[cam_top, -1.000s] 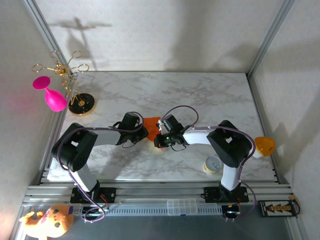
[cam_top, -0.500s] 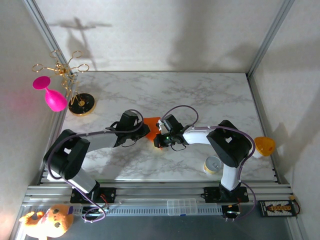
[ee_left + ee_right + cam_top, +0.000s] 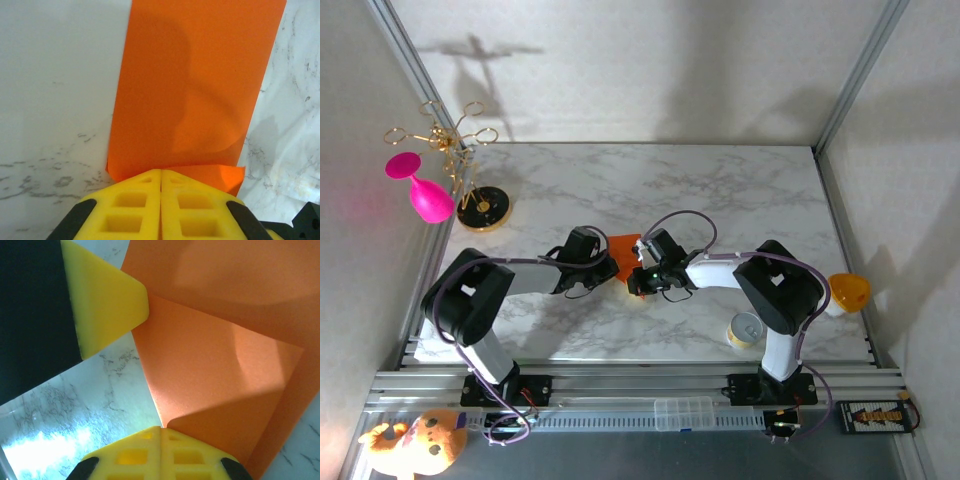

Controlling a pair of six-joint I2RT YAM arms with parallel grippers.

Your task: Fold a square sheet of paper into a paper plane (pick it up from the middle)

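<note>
Left gripper (image 3: 161, 172): fingers pressed together, tips at the near edge of the square sheet of paper (image 3: 195, 85); cannot tell whether paper is pinched between them. Right gripper (image 3: 161, 431) likewise closed, tips at a fold edge. Both arms reach inward, elbows out, wrists nearly meeting mid-table. Sheet lies partly folded between them; from the left wrist it is a band running away from the fingers. Marble table (image 3: 740, 190), white walls. Pink goblet (image 3: 420, 190) far left, yellow can (image 3: 746, 330) near the right base.
</note>
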